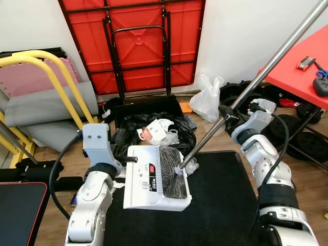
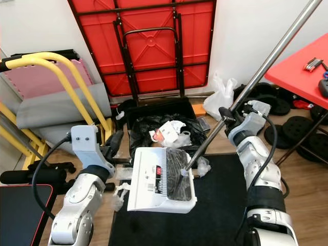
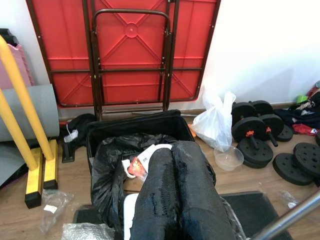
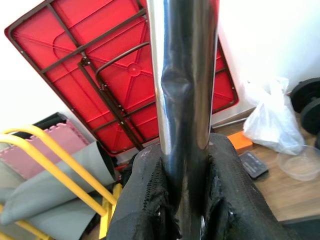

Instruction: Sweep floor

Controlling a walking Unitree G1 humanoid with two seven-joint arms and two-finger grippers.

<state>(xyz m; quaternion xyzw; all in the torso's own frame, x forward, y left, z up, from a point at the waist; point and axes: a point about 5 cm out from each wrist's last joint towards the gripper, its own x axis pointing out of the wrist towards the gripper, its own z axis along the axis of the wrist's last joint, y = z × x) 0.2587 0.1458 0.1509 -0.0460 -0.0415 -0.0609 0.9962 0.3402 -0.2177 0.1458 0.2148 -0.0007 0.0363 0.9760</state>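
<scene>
Right gripper (image 4: 182, 200) is clamped on the broom pole (image 1: 266, 69), which slants from its upper right down into the white dustpan (image 1: 154, 177). Left gripper (image 3: 175, 195), fingers together, holds nothing. Trash bag (image 1: 154, 128) behind.

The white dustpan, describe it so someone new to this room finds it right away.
Start at the red folding table leaning on the wall, then drop to the black bin bag below it. The white dustpan sits just in front on the black mat; it's the one white, flat, ribbed tray there.
</scene>
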